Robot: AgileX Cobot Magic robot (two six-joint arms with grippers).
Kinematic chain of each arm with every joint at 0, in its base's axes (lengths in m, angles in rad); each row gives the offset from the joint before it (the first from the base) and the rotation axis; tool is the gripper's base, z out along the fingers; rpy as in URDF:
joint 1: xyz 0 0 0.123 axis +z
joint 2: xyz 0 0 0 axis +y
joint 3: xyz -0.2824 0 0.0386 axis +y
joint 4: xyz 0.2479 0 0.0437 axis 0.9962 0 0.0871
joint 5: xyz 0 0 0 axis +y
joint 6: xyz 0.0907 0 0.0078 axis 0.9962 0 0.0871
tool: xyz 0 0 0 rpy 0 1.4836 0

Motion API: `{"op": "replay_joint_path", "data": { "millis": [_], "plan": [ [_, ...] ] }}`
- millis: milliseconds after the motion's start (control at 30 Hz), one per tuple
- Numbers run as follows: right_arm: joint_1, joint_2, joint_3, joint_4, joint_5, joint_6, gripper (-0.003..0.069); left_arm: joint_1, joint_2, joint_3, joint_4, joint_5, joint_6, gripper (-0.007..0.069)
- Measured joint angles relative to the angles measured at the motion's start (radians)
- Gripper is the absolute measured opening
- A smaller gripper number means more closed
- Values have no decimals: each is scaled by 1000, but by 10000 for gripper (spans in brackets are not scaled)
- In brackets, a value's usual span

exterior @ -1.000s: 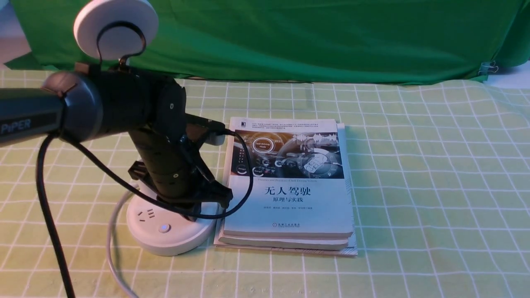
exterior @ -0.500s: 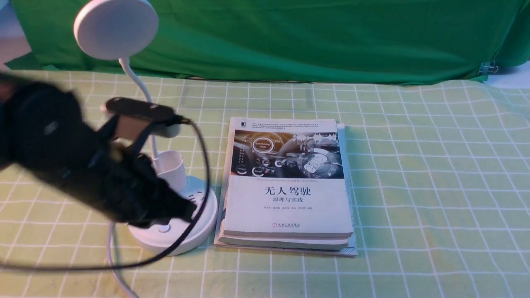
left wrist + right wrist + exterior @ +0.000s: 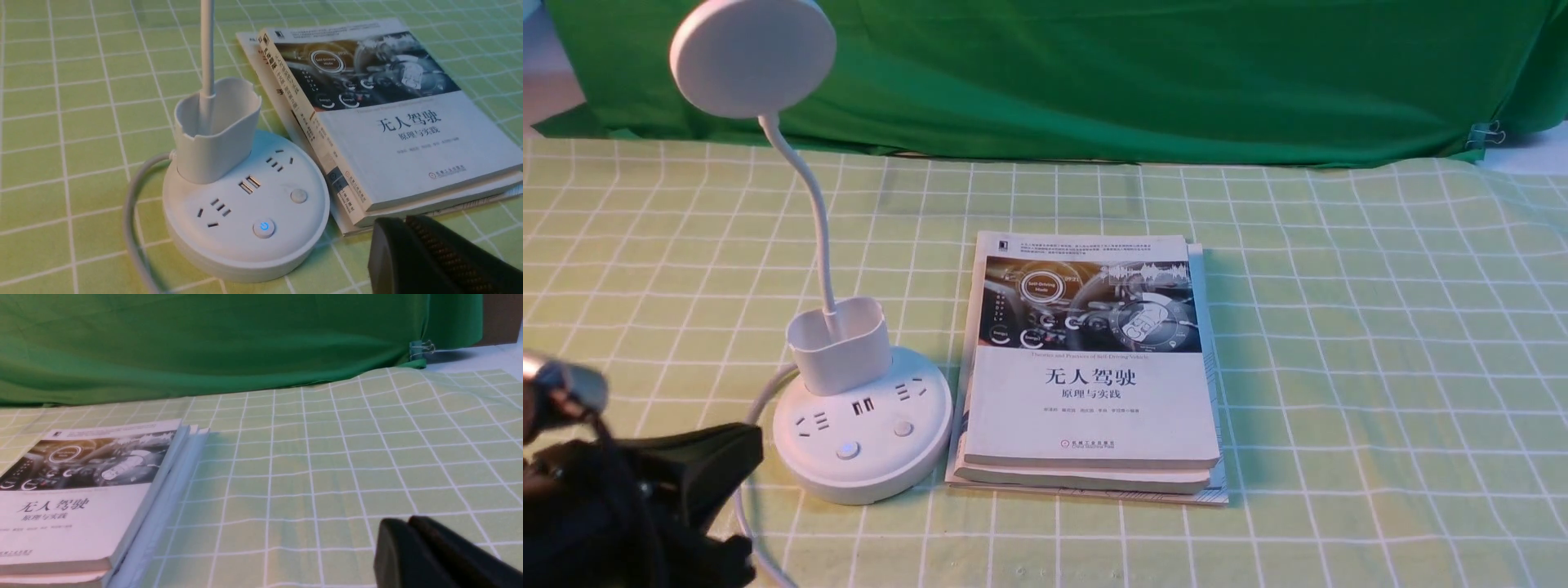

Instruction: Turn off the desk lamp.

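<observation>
Left pincer [image 3: 404, 221] closed, empty, low at near left, clear of desk lamp [image 3: 862, 425]. Right pincer [image 3: 408, 522] closed, empty. Desk [image 3: 1339, 327]: book stack [image 3: 1094, 408] centre, lamp just left of it. Lamp neck [image 3: 809, 212] upright, disc head [image 3: 753, 55] facing near. Power button [image 3: 264, 228] glows blue.

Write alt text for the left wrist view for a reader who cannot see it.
A white desk lamp stands on a green checked tablecloth, one button on its round base glowing blue, a grey cord trailing off. A stack of books lies close beside it, and the shut left gripper shows in the foreground.
</observation>
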Motion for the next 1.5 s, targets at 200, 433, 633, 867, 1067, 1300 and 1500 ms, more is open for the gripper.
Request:
{"op": "replay_joint_path", "data": {
  "millis": [200, 433, 633, 867, 1067, 1300, 1500],
  "plan": [
    [0, 0, 0, 0, 0, 1, 29, 0, -56, 57, 0, -6, 4, 2],
    [0, 0, 0, 0, 0, 0, 29, 0, -56, 68, 23, -8, 16, 2],
    [0, 0, 0, 0, 0, 0, 29, 21, -94, 119, 83, -146, 23, 2],
    [0, 0, 0, 0, 0, 0, 29, 216, -327, 235, 86, -208, 27, 2],
    [0, 0, 0, 0, 0, 0, 29, 352, -499, 303, 78, -158, 27, 2],
    [0, 0, 0, 0, -1, 0, 29, 412, -616, 303, 60, 5, 27, 2],
    [0, 0, 0, 0, 0, 2, 29, 413, -629, 304, 59, 49, 27, 2]
  ]
}}
